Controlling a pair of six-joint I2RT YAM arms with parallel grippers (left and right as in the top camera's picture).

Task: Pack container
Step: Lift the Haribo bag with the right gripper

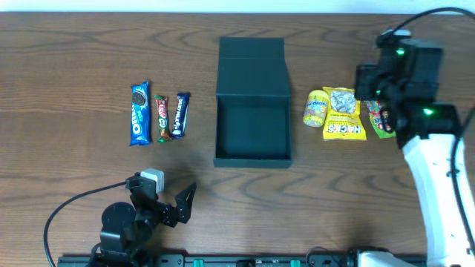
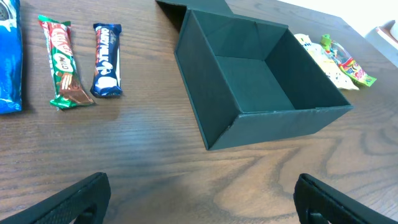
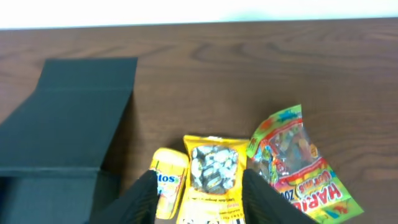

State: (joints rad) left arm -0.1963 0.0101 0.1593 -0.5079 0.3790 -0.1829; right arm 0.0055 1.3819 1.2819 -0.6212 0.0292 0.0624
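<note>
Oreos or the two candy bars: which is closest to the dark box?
The dark blue bar. It ends the row on the container's side; the red-and-green bar is in the middle, the Oreo pack farthest.

It's a robot lab bench: wood-grain table (image 1: 74,44), cable (image 1: 74,200) trailing left of the left gripper (image 1: 163,190), white wall (image 3: 199,9) ahead.

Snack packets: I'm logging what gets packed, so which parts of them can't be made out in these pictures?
- Haribo bag: in the overhead view the right arm covers most of it; in the right wrist view the bottom edge cuts it off.
- Small yellow packet: in the right wrist view a jaw of the right gripper hides part of its label; in the overhead view the print is too small.
- Oreo pack: in the left wrist view the left edge cuts it off.
</note>
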